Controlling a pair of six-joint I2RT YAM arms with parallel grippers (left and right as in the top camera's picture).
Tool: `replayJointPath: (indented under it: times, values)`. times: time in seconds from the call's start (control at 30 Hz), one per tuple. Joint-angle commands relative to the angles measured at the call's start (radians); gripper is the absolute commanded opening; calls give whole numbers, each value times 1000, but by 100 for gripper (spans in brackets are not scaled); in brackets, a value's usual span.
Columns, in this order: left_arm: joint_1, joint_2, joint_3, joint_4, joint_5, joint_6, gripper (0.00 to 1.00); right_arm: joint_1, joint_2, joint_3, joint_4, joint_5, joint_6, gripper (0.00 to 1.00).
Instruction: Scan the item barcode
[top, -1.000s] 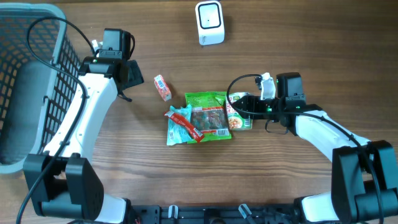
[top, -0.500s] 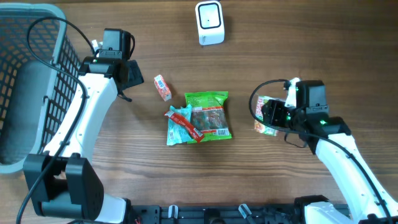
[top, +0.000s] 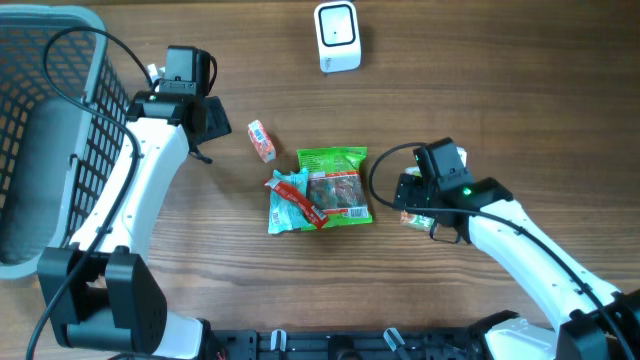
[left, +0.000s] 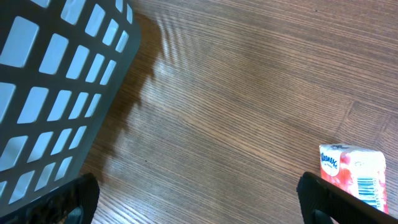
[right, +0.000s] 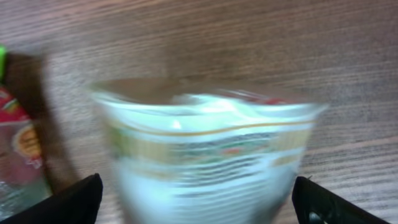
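Cup (right: 205, 155) sits right of the green bag (top: 335, 185), between the widely spread jaws of the right gripper (top: 415, 195); blur hides any contact. A red packet (top: 292, 198) overlaps the bag's left edge. A small pack (top: 261, 141) lies up-left of the bag, the scanner (top: 337, 37) is well above it, and the basket (top: 95, 120) is far left. Overhead, the gripper covers most of the cup; the right wrist view shows its striped wall. Left gripper (left: 198, 202), jaws wide and empty, hovers up-left of the bag beside the pack, whose barcode only the left wrist view shows.
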Motion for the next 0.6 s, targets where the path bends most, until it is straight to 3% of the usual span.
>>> replayJointPath:
  times: [0.0, 0.2, 0.47, 0.57]
  values:
    - [3, -6, -1, 1, -13, 12, 100, -3, 6, 121, -62, -80, -20, 99]
    - [3, -6, -1, 1, -13, 12, 100, -166, 6, 238, -199, -318, -170, 100]
    - [3, -6, -1, 1, -13, 12, 100, -646, 6, 206, -353, -504, -375, 100]
    - [3, -6, -1, 1, -13, 12, 100, -759, 7, 129, -320, -562, -374, 86]
